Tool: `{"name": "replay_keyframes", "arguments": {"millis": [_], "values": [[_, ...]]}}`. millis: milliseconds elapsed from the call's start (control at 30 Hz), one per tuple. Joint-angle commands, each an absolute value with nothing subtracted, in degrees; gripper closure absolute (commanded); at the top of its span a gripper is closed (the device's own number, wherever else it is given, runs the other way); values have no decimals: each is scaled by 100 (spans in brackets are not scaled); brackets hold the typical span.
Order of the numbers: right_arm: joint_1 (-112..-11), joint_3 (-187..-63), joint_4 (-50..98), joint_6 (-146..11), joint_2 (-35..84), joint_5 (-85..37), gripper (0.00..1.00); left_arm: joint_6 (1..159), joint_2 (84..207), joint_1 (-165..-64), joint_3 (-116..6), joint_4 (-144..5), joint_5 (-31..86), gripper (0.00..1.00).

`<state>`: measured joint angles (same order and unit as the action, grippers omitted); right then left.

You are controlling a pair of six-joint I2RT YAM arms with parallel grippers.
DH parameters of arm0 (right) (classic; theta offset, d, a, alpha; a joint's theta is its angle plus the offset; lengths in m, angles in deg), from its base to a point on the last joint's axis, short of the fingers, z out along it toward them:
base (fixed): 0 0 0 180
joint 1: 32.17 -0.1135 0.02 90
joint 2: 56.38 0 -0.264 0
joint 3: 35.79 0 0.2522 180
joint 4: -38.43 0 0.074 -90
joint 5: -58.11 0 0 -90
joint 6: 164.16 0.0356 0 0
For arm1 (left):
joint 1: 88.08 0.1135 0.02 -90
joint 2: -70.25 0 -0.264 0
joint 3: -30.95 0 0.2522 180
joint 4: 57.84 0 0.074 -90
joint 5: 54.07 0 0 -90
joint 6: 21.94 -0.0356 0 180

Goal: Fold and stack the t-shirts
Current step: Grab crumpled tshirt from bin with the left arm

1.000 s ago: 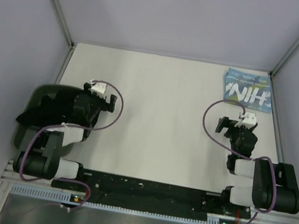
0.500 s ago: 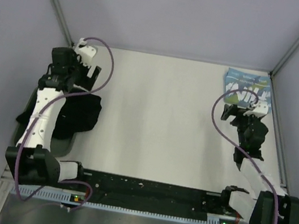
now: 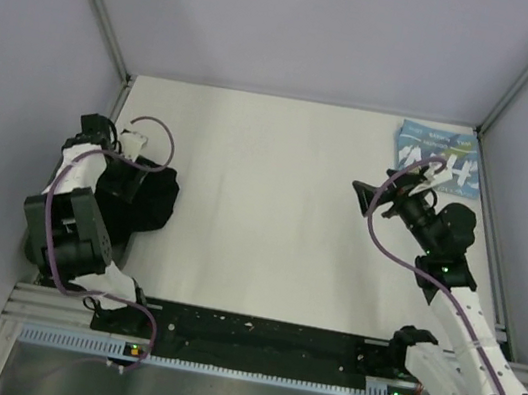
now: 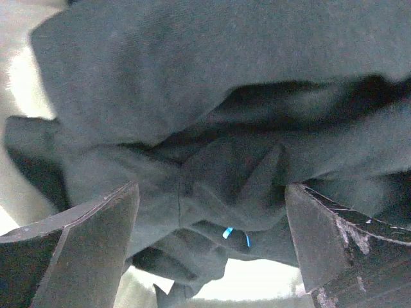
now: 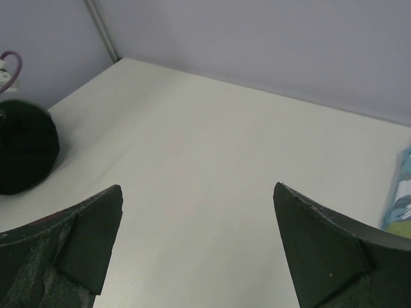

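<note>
Two robot arms over a white worktop [image 3: 272, 209], with one t-shirt at each side.

My left end effector [image 4: 209, 215] is released, its fingers [image 4: 90, 240] spread wide on either side of the plain black fabric t-shirt [image 3: 142, 199]. That shirt lies crumpled at 9 o'clock in and over a dark tub, and its folds fill my left wrist view. My right end effector [image 5: 199, 237] is also released and grasps nothing. It hovers above bare worktop and points toward 9 o'clock. The light blue fabric t-shirt with large white block letters [image 3: 438, 158] lies as a flat rectangle at 1 o'clock, in the far right corner, well apart from the black one.
</note>
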<state>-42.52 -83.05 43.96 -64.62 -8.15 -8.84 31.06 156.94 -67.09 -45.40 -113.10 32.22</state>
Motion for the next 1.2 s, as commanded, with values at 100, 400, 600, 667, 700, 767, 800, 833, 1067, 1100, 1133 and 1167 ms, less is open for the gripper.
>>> {"name": "replay_keyframes", "arguments": {"millis": [100, 400, 600, 667, 700, 767, 800, 833, 1067, 1100, 1133, 1167], "values": [[-4632, -8532, 3848, -6616, -1076, -561, 1, 3333, 16490, -6629, -4863, -11105, 2522, 17], [-4729, -8655, 3715, -6598, -1129, -508, 1, 3650, 15869, -6497, -5092, -11379, 2607, 100], [-4808, -8638, 3759, -6519, -1155, -473, 1, 3703, 14594, -6506, -5399, -11387, 2626, 100], [-4825, -8647, 3812, -6502, -1155, -456, 1, 3677, 14208, -6514, -5488, -11405, 2512, 100], [-4843, -8655, 3838, -6493, -1147, -447, 1, 3694, 14040, -6540, -5514, -11370, 2520, 100], [-4852, -8690, 3900, -6405, -1138, -412, 1, 3738, 13706, -6628, -5637, -11387, 2538, 100], [-4860, -8725, 3935, -6344, -1103, -386, 1, 3782, 13583, -6681, -5733, -11422, 2520, 100], [-4878, -8795, 3952, -6291, -1068, -359, 1, 3834, 13451, -6725, -5865, -11484, 2442, 100], [-5036, -9586, 3970, -5957, -541, -34, 1, 3993, 13396, -8232, -7428, -12195, 3238, 100], [-5071, -9744, 3935, -5939, -427, 19, 1, 4011, 13493, -8559, -7657, -12335, 3432, 100], [-5097, -9884, 3909, -5922, -348, 80, 1, 4054, 13589, -8780, -7946, -12459, 3539, 100], [-5141, -10034, 3883, -5930, -260, 141, 1, 4107, 13686, -9078, -8219, -12582, 3740, 100]]}}
